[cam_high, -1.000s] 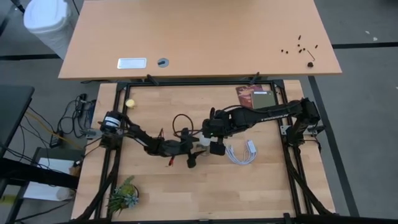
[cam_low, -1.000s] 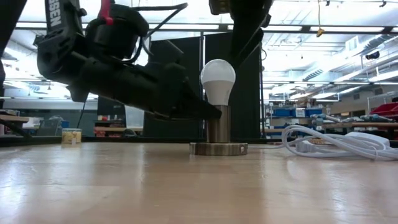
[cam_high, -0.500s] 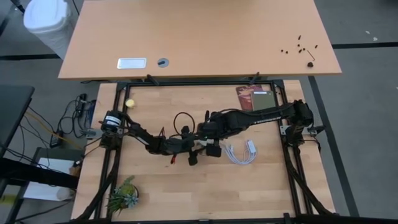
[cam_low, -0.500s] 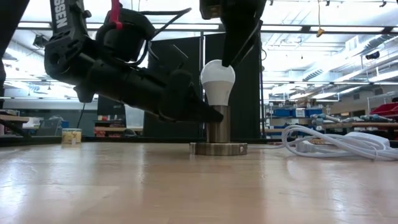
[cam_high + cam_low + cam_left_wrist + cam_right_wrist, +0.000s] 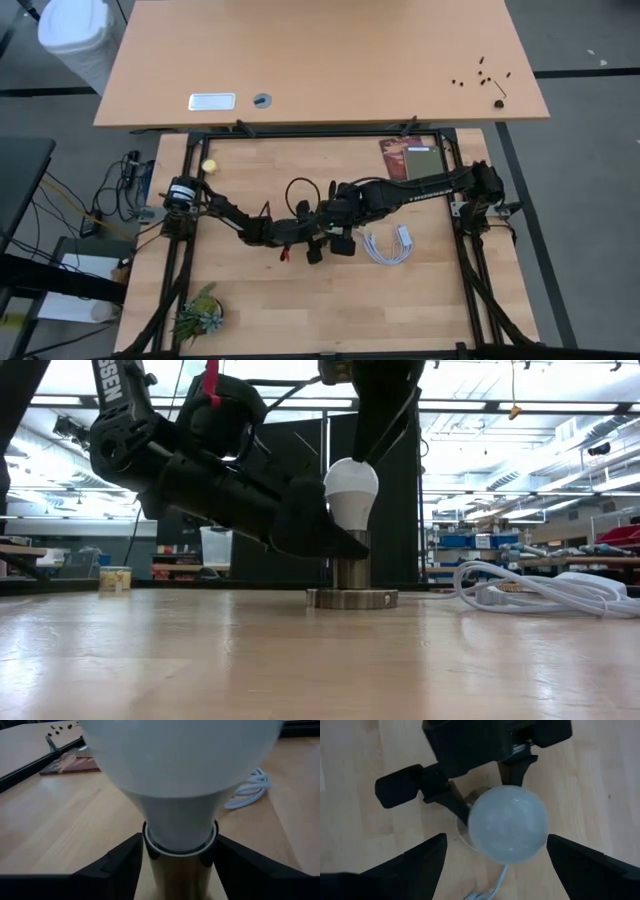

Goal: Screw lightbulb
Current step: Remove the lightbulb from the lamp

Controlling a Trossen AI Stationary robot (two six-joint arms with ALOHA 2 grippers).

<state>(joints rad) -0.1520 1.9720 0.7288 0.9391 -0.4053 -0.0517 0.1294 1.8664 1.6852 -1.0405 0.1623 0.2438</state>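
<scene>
Here the small white lightbulb with a frosted dome (image 5: 350, 493) stands upright in a brushed-metal cylindrical socket on a round flat base (image 5: 351, 598), near the middle of the light wooden worktop (image 5: 300, 660). The left gripper (image 5: 176, 851) reaches in low from the worktop's left edge; its jaws flank the socket's top just below the bulb's pale neck, and whether they press the metal cannot be told. The right gripper (image 5: 492, 851) hangs directly above the dome, its jaws spread wide to either side of the bulb and apart from it. A coiled white cable (image 5: 540, 592) lies on the worktop just beside the socket, towards the right edge. A dark reddish booklet (image 5: 410, 157) rests near the far right corner, a small yellow ball (image 5: 209, 166) near the far left corner, and a small green plant (image 5: 200, 312) near the near left corner.
</scene>
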